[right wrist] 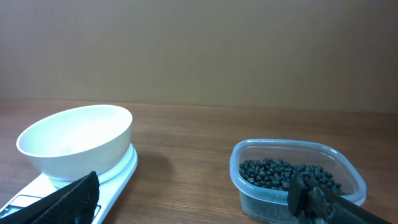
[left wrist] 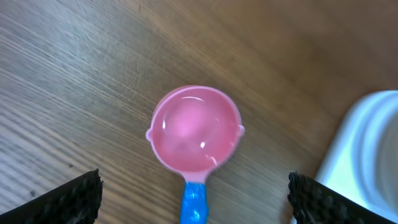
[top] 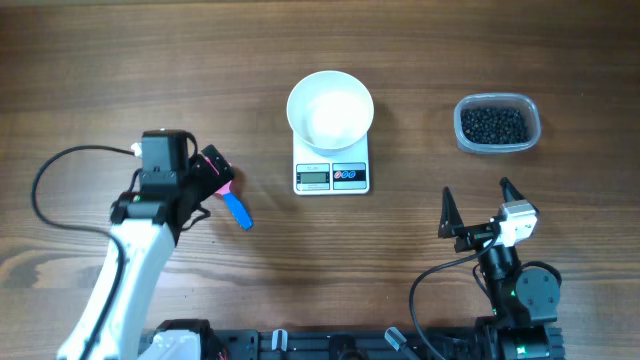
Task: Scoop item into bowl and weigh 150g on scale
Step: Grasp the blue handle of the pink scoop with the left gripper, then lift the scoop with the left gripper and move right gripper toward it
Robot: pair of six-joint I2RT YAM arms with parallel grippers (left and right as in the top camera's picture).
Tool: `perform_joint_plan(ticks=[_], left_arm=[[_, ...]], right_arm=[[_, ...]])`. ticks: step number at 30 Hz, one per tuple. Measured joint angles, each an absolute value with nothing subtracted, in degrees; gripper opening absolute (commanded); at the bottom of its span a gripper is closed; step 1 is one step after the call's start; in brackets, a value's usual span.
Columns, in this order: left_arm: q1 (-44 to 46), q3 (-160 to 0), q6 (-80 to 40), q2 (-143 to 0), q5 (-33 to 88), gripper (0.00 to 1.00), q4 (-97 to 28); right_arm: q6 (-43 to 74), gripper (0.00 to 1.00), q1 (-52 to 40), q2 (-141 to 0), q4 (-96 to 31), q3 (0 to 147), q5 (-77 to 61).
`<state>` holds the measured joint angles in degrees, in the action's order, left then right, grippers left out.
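Beans (top: pixel 493 124) sit in a tub (top: pixel 497 98) at three o'clock of the bowl (top: pixel 330 108) on the scale (top: pixel 331 176); my left hand (top: pixel 208 187) hangs released over the scoop (left wrist: pixel 196 127), right hand (top: pixel 477 190) released.

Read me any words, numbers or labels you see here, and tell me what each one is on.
Nothing can be read.
Small white square kitchen scale: its grey display is too small to read.
Round white bowl, clear plastic tub of black beads, pink scoop with blue handle: no markings visible.

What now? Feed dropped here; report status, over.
Left gripper open above scoop; right gripper open, empty. Bowl empty on scale, beads in tub. Nothing blocking.
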<state>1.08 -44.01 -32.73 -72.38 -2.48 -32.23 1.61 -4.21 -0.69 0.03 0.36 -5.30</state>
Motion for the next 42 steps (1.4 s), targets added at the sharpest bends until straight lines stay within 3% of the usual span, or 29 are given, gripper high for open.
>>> perform_joint_plan(ticks=[2, 7, 10, 12, 13, 15, 16, 18, 20, 21, 26, 34, 42], left_arm=[[1.08, -43.99, -34.06, -78.89, -3.4, 1.0, -30.65], [1.08, -43.99, -37.6, -89.84, -6.39, 0.77, -25.34], [1.08, -44.01, -38.28, -92.58, -7.01, 0.73, -22.17], [1.08, -44.03, -38.3, -93.01, -7.51, 1.0, -20.91], [1.08, -44.1, -38.46, -93.1, -7.66, 0.87, -20.49], [1.13, -44.38, -38.57, -93.21, -7.7, 0.8, -20.1], [1.13, -44.38, -38.48, -93.38, -7.88, 0.69, -20.1], [1.13, -44.38, -38.37, -93.45, -7.86, 0.62, -20.1], [1.13, -44.38, -38.41, -93.56, -7.44, 0.46, -20.14], [1.13, -44.38, -38.74, -93.56, -7.11, 0.45, -20.14], [1.13, -44.38, -39.88, -93.71, -4.4, 0.04, -20.27], [1.13, -44.42, -50.5, -92.36, -4.27, 0.04, -21.96], [1.02, -45.87, -60.77, -57.54, -6.17, 0.04, -33.23]], right_arm=[[1.61, 1.0, -4.21, -0.69, 0.01, 0.36, -5.28], [1.61, 1.0, -4.21, -0.69, 0.03, 0.36, -5.28], [1.61, 1.0, -4.21, -0.69, 0.01, 0.36, -5.28], [1.61, 1.0, -4.21, -0.67, 0.03, 0.36, -5.28], [1.61, 1.0, -4.21, -0.69, 0.03, 0.36, -5.28], [1.61, 1.0, -4.21, -0.69, 0.03, 0.36, -5.28], [1.61, 1.0, -4.21, -0.69, 0.03, 0.36, -5.28], [1.61, 1.0, -4.21, -0.69, 0.03, 0.36, -5.28], [1.61, 1.0, -4.21, -0.69, 0.03, 0.36, -5.28], [1.61, 1.0, -4.21, -0.69, 0.03, 0.36, -5.28], [1.61, 1.0, -4.21, -0.69, 0.03, 0.36, -5.28], [1.61, 1.0, -4.21, -0.67, 0.03, 0.36, -5.28], [1.61, 1.0, -4.21, -0.75, 0.05, 0.36, -5.28]])
